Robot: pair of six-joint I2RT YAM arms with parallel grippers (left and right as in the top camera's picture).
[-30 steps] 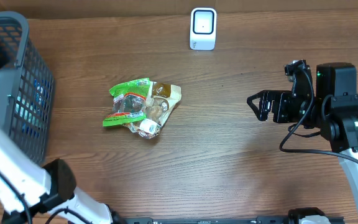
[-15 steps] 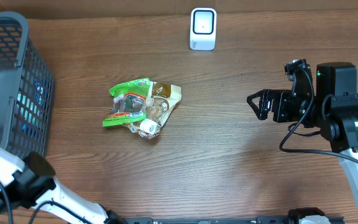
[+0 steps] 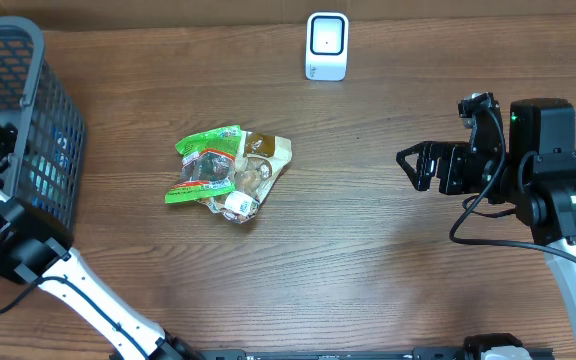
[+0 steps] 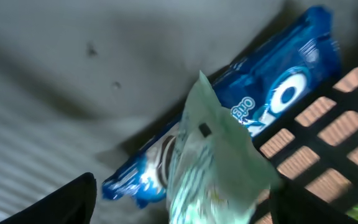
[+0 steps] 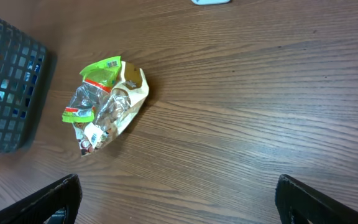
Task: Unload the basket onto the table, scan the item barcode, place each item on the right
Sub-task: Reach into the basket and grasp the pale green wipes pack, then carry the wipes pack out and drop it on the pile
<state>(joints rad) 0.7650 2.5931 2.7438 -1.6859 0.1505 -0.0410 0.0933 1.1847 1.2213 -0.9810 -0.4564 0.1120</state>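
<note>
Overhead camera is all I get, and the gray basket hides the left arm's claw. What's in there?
Observer: The left wrist view shows a blue Oreo pack lying in the basket.
Operator: Only cookies?
Observer: No. A pale green bag, crinkly and see-through, lies on top of the Oreo pack.
Operator: Is the claw squeezing that bag?
Observer: No. The left gripper has its fingers spread wide, one on each side of the bag. The blurry picture doesn't show whether either finger touches it.
</note>
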